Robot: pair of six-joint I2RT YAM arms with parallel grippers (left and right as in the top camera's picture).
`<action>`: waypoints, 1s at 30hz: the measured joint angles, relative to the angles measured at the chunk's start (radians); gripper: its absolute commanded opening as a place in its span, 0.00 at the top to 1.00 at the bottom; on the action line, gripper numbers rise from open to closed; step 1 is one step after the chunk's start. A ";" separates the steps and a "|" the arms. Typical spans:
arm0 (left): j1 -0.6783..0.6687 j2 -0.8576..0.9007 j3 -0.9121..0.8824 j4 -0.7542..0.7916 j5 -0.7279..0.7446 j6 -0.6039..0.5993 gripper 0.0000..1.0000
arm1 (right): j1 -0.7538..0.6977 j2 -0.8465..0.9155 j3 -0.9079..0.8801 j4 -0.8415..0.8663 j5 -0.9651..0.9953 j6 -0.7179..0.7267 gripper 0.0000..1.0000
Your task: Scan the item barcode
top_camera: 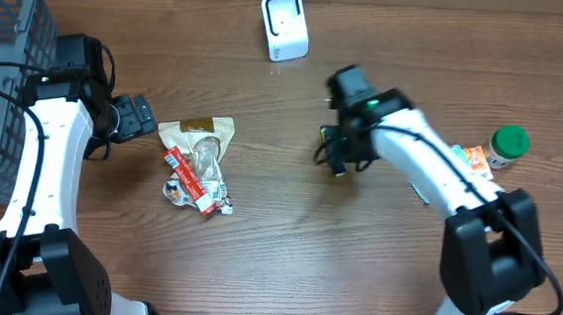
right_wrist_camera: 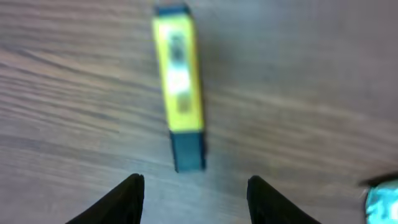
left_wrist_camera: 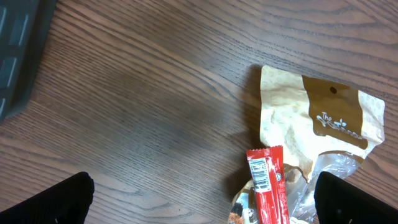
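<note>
Your right jaws [right_wrist_camera: 194, 185] stand partly apart and hold nothing; both dark fingertips hang clear over the bare desk [right_wrist_camera: 323, 93]. Just beyond them lies the yellow stick [right_wrist_camera: 178, 87], flat on the wood and blurred. Its long axis runs almost straight away from the jaws, leaning a little left. The dark capped end points back toward you and a smaller dark tip points away. It sits ahead of the gap, slightly toward the left finger, and touches neither.

Your left jaws [left_wrist_camera: 205, 186] are spread wide and also grip nothing. Between their tips and just ahead is a red wrapper [left_wrist_camera: 266, 183], its barcode facing up, resting against a tan pouch [left_wrist_camera: 317, 118] that reaches farther out.

From overhead, the right arm covers the stick near the desk's middle. The white scanner [top_camera: 284, 26] stands well apart at the far edge.
</note>
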 measured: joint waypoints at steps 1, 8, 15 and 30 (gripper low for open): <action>0.000 0.000 0.000 0.000 0.000 0.000 0.00 | -0.021 0.000 -0.008 -0.007 -0.029 0.000 0.45; 0.000 0.000 0.000 0.000 0.000 0.000 0.00 | -0.042 0.000 -0.143 0.085 -0.143 -0.004 0.45; 0.000 0.000 0.000 0.000 0.000 0.000 0.00 | -0.037 0.000 -0.206 0.205 -0.167 -0.005 0.48; 0.000 0.000 0.000 0.000 0.000 0.000 0.00 | -0.037 0.000 -0.211 0.245 -0.140 -0.006 0.53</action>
